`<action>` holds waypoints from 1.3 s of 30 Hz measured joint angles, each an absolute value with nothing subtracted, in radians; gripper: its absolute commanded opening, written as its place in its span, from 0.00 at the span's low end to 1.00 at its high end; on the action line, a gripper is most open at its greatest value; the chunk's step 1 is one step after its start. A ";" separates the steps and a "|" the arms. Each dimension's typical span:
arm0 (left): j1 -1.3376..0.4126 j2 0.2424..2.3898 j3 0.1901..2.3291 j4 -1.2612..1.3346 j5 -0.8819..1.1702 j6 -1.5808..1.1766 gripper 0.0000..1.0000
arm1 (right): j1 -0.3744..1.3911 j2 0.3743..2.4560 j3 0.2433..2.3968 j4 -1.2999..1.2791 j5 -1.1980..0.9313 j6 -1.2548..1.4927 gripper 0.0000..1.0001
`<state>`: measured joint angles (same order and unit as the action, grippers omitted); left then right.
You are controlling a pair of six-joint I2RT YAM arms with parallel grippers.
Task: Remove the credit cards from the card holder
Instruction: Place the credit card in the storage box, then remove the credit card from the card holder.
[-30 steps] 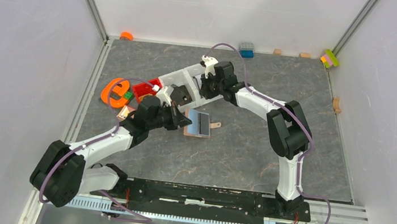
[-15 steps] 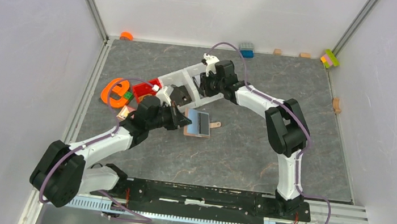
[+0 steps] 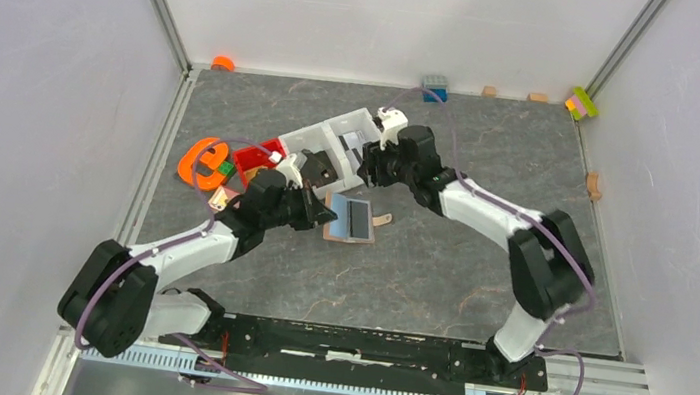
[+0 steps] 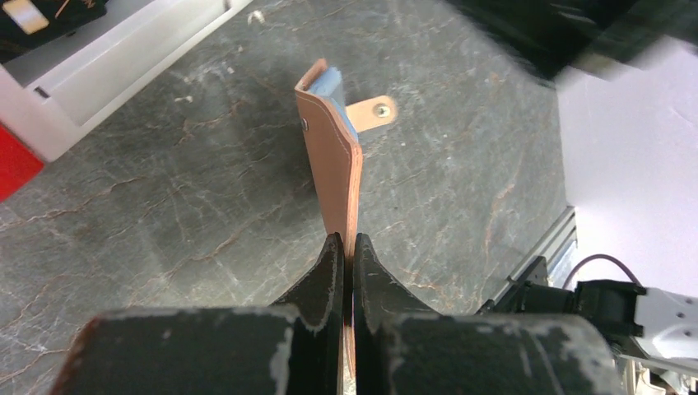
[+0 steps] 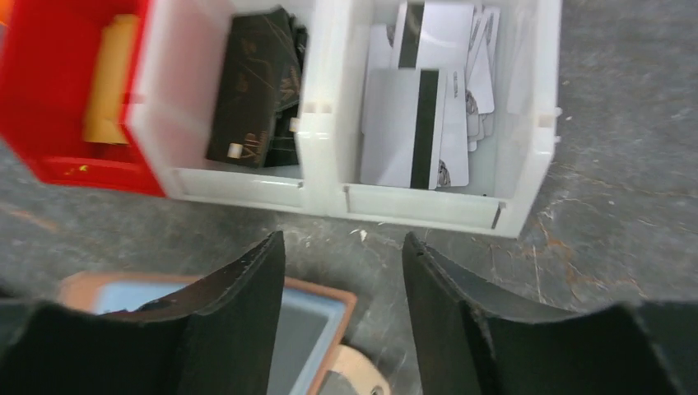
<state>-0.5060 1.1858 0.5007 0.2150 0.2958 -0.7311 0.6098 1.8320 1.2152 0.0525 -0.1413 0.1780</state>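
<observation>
Tan-brown leather-like folding card holder [image 3: 334, 228] near the middle of the grey marbled worktop [image 3: 438, 269], little closing tab [image 3: 380, 220] pointing right. Pale blue-grey flat credit card [image 3: 359, 219] tucked inside it, face up in the top view, only a corner visible from the left wrist. Pinched at its left edge by the left gripper [image 4: 344, 247], jaws clamped tight on the leather. Cannot tell whether flat or lifted at that edge. Left arm reaching forward and right from the near-left base, wrist low. Right arm with elbow bent far out to the right, forearm angled left and away. Right gripper [image 5: 342, 247] about halfway open, holding nothing, above the card holder's far edge and the near wall of the white two-compartment plastic bin [image 5: 329, 202]. White black-striped cards [image 5: 416, 123] in the right compartment, black cards [image 5: 255, 90] in the left. Red plastic bin [image 5: 49, 99] touching the white one's left side.
</observation>
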 measured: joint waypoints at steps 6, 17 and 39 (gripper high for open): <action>-0.506 1.317 0.505 0.218 0.290 -0.731 0.02 | 0.679 1.539 1.020 0.109 -0.075 0.182 0.72; -0.513 1.448 0.582 0.212 0.300 -0.725 0.02 | 0.761 1.506 0.799 0.103 0.038 0.263 0.98; -0.513 1.150 0.442 0.514 0.517 -0.732 0.03 | 0.643 1.103 0.432 0.373 -0.062 0.387 0.98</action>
